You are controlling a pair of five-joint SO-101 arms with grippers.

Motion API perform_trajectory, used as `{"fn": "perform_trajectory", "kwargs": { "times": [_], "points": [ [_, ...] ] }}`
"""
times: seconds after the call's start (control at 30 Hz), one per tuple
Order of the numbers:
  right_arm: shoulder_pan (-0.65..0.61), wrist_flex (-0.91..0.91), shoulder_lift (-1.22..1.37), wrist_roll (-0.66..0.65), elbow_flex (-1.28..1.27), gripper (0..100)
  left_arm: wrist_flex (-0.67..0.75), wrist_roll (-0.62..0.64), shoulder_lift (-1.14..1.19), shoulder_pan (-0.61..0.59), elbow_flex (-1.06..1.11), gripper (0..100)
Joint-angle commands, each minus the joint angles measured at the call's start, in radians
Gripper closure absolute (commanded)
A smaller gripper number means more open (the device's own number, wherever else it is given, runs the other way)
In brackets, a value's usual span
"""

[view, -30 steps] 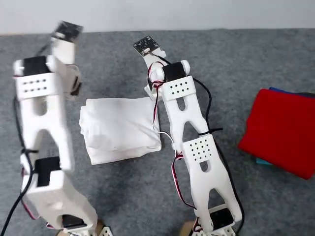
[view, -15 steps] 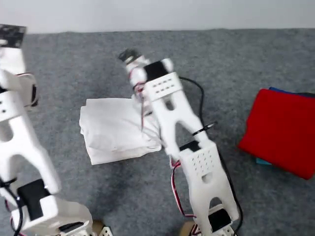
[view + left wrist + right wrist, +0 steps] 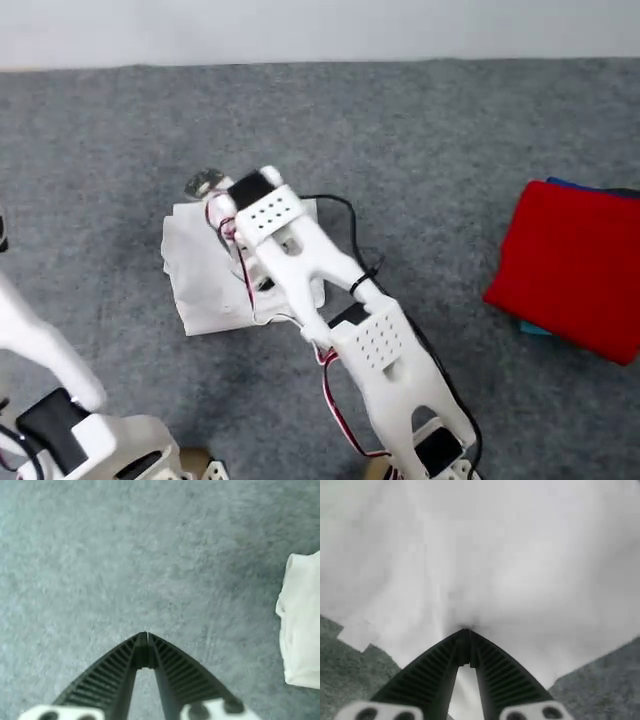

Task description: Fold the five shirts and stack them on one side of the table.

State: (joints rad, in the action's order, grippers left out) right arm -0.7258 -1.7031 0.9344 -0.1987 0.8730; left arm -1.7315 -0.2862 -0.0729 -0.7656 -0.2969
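The right gripper (image 3: 464,631) has its jaws closed, tips meeting on the cloth of the white shirt (image 3: 520,555). Faint creases converge at the tips, but it cannot be confirmed whether any fabric is pinched between them. The left gripper (image 3: 143,636) is likewise closed, holds nothing, and hangs above the bare grey table (image 3: 100,555), apart from the shirt's near edge. Judged from the layout, the step in hand is to finish or shift this folded shirt toward the stack. To do it well, the right arm should press or drag low and evenly, so that the upper layers do not slide off the lower ones. If a lift is intended, the jaws must open and take all layers at an edge, not the top ply alone. The left arm could steady the opposite edge. The white shirt lies left of the table's centre in the high view, partly under the right arm, folded to a rough rectangle. Its lower corner is skewed and its layered edges are uneven. Well apart, at the table's right side, a red shirt (image 3: 580,270) tops a stack with blue cloth (image 3: 535,330) showing beneath.
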Motion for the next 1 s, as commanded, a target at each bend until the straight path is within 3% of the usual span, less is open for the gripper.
{"fn": "perform_trajectory", "kwargs": {
  "times": [0.0, 0.23, 0.7, 0.97],
  "points": [
    [-0.010, 0.001, -0.008, 0.009, 0.021, 98.8, -0.020, -0.012, -0.069, -0.018, 0.005, 98],
    [-0.047, -0.084, -0.082, 0.006, 0.213, 98.8, -0.020, -0.012, -0.089, -0.021, 0.007, 98],
    [-0.200, 0.028, 0.042, 0.009, 0.218, 98.8, -0.011, -0.014, -0.091, -0.109, -0.001, 98],
    [-0.331, -0.041, 0.035, 0.009, 0.253, 98.8, -0.006, -0.054, -0.091, -0.137, 0.001, 98]
  ]
}}
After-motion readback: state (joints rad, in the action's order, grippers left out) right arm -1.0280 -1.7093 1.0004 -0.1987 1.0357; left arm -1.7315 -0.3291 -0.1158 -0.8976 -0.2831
